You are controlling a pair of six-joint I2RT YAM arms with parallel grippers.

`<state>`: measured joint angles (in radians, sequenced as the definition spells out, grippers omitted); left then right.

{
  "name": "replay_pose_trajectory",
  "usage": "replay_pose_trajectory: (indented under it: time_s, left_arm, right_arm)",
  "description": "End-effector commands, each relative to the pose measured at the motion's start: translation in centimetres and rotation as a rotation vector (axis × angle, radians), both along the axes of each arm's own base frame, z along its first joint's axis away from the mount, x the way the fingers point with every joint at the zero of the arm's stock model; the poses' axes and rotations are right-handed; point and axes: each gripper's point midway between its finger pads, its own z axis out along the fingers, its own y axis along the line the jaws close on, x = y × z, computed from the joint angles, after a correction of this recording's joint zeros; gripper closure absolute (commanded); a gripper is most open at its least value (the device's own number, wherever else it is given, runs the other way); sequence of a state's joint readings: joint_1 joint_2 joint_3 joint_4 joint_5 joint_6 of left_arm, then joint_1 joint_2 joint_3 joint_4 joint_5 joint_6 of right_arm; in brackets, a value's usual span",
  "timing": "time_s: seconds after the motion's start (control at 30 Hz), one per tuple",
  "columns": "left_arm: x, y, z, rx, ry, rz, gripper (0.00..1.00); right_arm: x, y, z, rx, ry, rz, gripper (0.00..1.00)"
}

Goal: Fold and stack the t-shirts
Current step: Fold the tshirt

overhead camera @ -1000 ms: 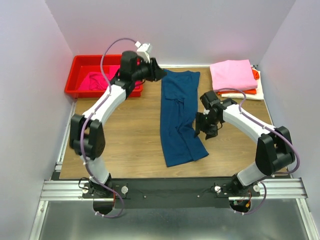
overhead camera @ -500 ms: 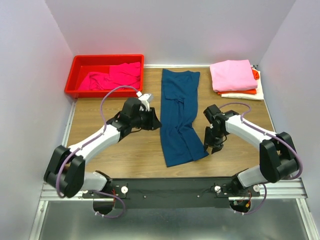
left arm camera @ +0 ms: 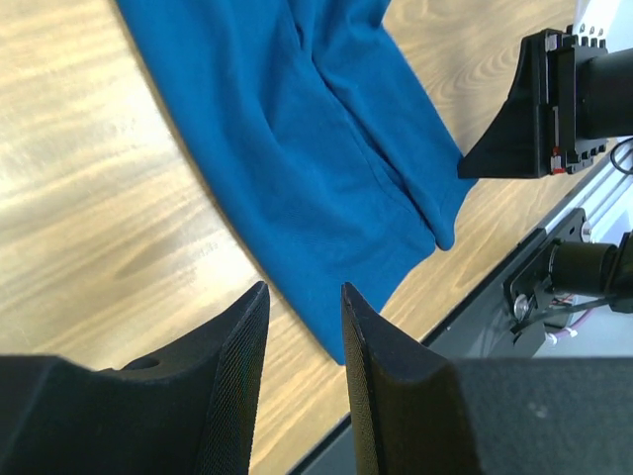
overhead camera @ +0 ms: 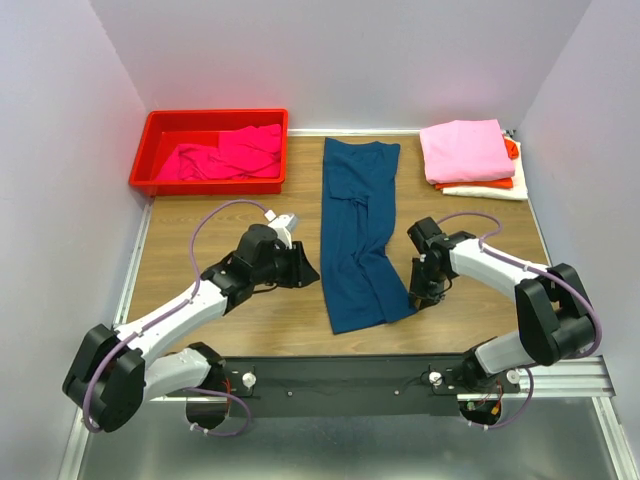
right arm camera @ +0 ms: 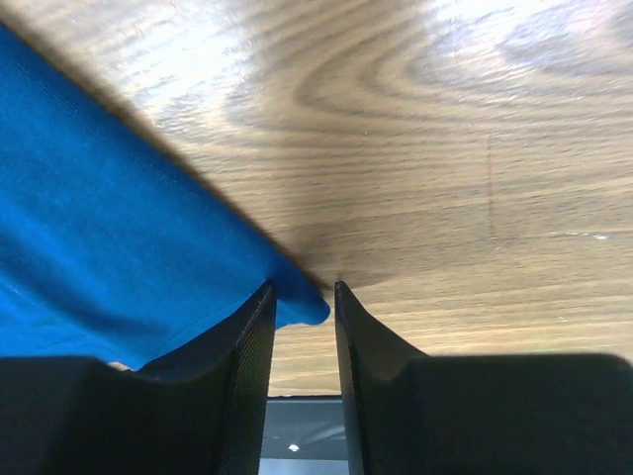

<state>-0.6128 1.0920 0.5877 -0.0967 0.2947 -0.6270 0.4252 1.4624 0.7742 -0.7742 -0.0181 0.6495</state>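
A dark navy t-shirt (overhead camera: 356,225), folded into a long strip, lies down the middle of the table. Its near right corner (right arm camera: 297,302) sits between the tips of my right gripper (right arm camera: 302,292), touching the left finger (right arm camera: 247,346), with a gap to the other finger. The jaws stand narrow but apart. My left gripper (overhead camera: 308,270) hovers open just left of the shirt's near left edge (left arm camera: 297,247), with that edge and wood in view between its fingers (left arm camera: 247,336). A light pink t-shirt (overhead camera: 465,148) tops a folded stack over orange and cream ones at the back right.
A red bin (overhead camera: 160,130) at the back left holds crumpled magenta t-shirts (overhead camera: 225,155). The black base rail (overhead camera: 340,380) runs along the near table edge. White walls close in on the left, right and back.
My left arm swung back from the red bin to the near left side of the navy shirt. My right gripper moved down to the shirt's near right corner, its jaws narrowing.
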Motion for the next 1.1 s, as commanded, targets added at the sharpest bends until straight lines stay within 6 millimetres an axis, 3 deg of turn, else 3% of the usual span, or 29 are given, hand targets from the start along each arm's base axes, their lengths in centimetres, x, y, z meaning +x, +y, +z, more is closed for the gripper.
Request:
replay_pose_trajectory:
  time_s: [0.0, 0.27, 0.43, 0.6, 1.07]
  left_arm:
    - [-0.7, -0.2, -0.5, 0.006, 0.023, 0.027, 0.57]
    - [-4.9, -1.8, -3.8, 0.013, 0.173, -0.006, 0.57]
    - [-7.7, -2.6, -5.6, 0.019, 0.261, -0.041, 0.57]
    - [-9.5, -2.9, -6.7, 0.029, 0.317, -0.05, 0.56]
    - [-10.3, -2.5, -10.4, 0.109, 0.36, -0.027, 0.54]
  right_arm:
    - [-0.6, 0.6, -0.5, 0.047, 0.014, -0.01, 0.65]
    - [-2.6, 1.3, -0.3, 0.12, 0.048, -0.011, 0.92]
    - [-3.6, 1.9, -0.1, 0.15, 0.058, -0.013, 0.98]
    - [-3.7, 2.5, 0.2, 0.16, 0.044, -0.011, 0.99]
    - [-4.4, 3.0, 0.4, 0.167, 0.036, -0.005, 0.99]
